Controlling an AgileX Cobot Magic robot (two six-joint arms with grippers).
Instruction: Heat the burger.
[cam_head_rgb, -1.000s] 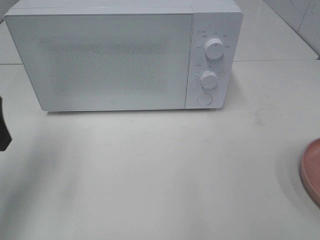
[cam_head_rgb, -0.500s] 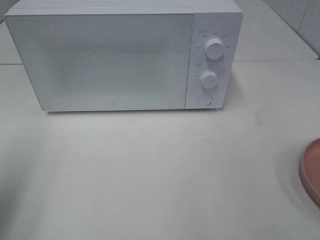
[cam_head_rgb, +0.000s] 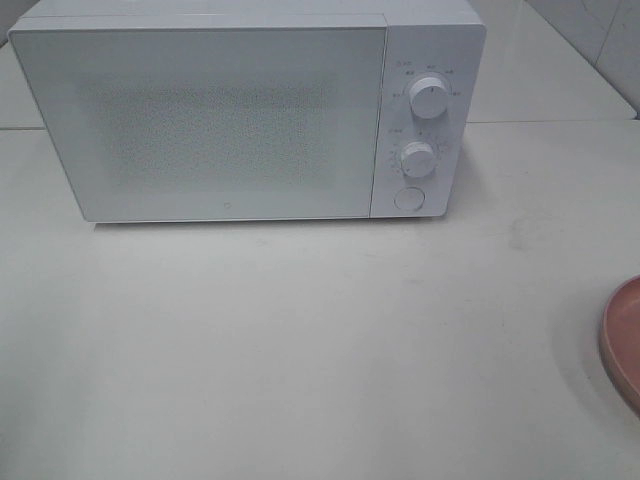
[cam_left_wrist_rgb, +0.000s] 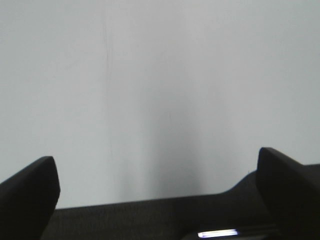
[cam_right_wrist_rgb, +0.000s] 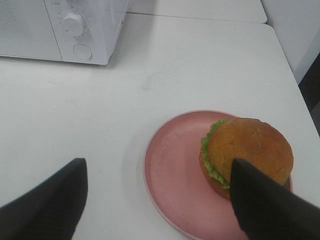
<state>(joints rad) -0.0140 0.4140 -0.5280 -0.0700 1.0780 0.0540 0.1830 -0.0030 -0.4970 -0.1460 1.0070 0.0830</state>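
The burger (cam_right_wrist_rgb: 250, 145), with a golden-brown bun and green lettuce, sits on the right part of a pink plate (cam_right_wrist_rgb: 170, 170) in the right wrist view. My right gripper (cam_right_wrist_rgb: 157, 165) hovers above the plate, open wide and holding nothing, and one finger (cam_right_wrist_rgb: 265, 205) overlaps the burger's near side. The left wrist view shows my left gripper (cam_left_wrist_rgb: 160, 200) open over bare white table. Neither gripper appears in the exterior high view, where only the plate's rim (cam_head_rgb: 622, 340) shows at the right edge and the burger is out of frame.
A white microwave (cam_head_rgb: 200, 120) stands at the back of the table with its door shut. Two knobs (cam_head_rgb: 429, 98) (cam_head_rgb: 418, 158) and a round button (cam_head_rgb: 408, 198) are on its right panel. In the right wrist view the microwave (cam_right_wrist_rgb: 50, 25) lies beyond the plate.
A dark part of the left arm stood at the left edge of the exterior high view a second ago. It has withdrawn out of that view. Nothing else moved.
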